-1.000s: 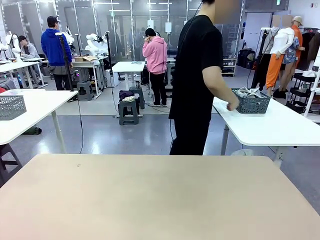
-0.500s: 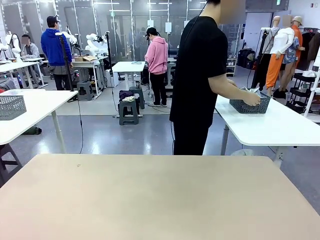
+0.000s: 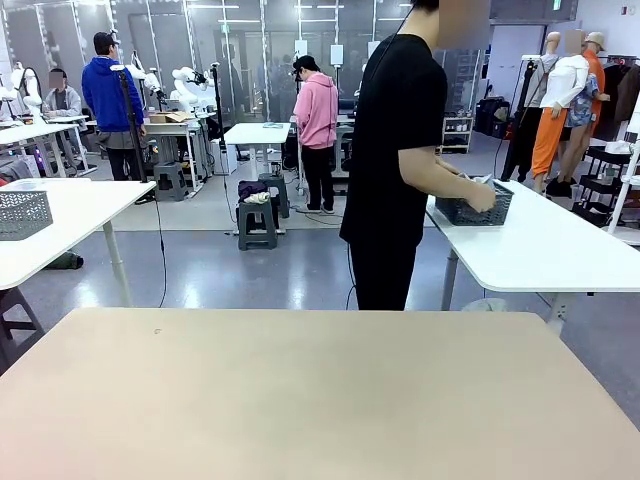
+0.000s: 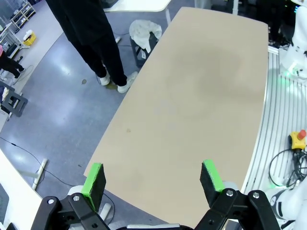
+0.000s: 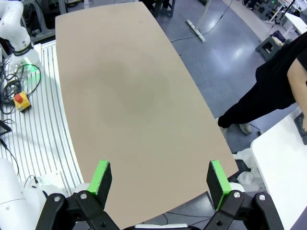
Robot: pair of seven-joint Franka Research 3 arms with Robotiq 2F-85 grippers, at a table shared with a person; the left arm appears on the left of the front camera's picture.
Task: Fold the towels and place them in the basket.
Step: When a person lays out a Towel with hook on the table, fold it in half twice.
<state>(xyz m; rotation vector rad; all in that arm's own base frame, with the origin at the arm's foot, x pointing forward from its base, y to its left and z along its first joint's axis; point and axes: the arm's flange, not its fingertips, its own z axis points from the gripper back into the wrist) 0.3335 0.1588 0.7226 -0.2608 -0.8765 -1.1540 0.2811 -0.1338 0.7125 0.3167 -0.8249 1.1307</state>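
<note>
Dual-arm workspace, front and wrist views: the left gripper (image 4: 151,165) and the right gripper (image 5: 159,165) are each hanging above the beige table (image 3: 300,400), green-padded fingers spread wide and pinching nothing. The person (image 3: 400,150) in black is standing beyond the table's far edge, facing a white side table (image 3: 560,255) at picture right and gripping the dark lattice basket (image 3: 470,212) with a hand (image 3: 484,199) at its side. The basket is sitting or being lifted at that side table's left end (which cannot be told), well apart from both grippers, with a sliver of pale towel (image 3: 484,180) showing just above its rim.
</note>
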